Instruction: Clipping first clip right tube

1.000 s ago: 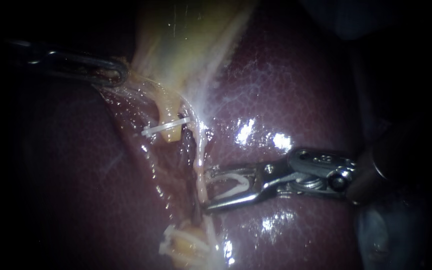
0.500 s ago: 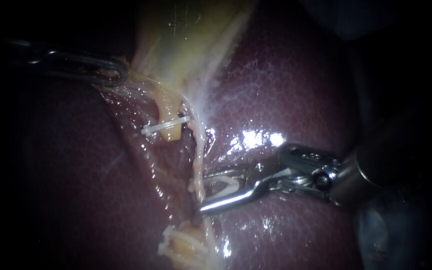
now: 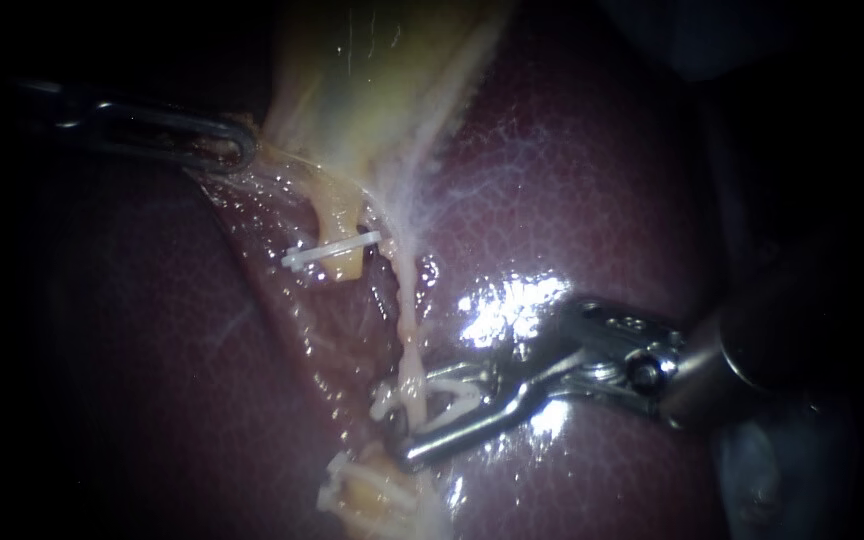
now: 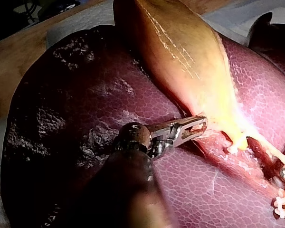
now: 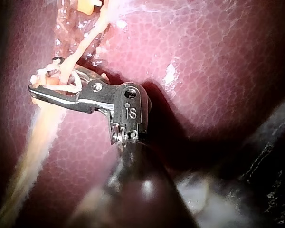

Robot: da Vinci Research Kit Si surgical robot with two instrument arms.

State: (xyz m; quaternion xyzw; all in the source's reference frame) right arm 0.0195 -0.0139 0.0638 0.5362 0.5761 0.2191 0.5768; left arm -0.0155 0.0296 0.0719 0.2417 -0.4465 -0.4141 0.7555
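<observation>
The right instrument (image 3: 399, 428) is reaching in across the liver (image 3: 572, 180). Its hand is standing narrow, the two jaws carrying a white clip (image 3: 457, 400) whose legs are straddling the right tube (image 3: 410, 330). This pale strand is running down from the gallbladder (image 3: 372, 80), just beside a cut stump (image 3: 347, 265) that is bearing a second clip (image 3: 330, 251). The left instrument (image 3: 237, 152) is gripping the gallbladder's lower edge, its hand closed on that tissue, which seems to be putting the tube under stretch. To clip well, the tube should be lying deep inside the white clip, with both clip ends passing beyond it and no liver surface or loose membrane caught in. The jaws should be crossing it squarely. In the right wrist view the tips appear to be reaching past the tube, so a steady, full squeeze without tugging seems called for, since the strand is looking thin enough to tear.
</observation>
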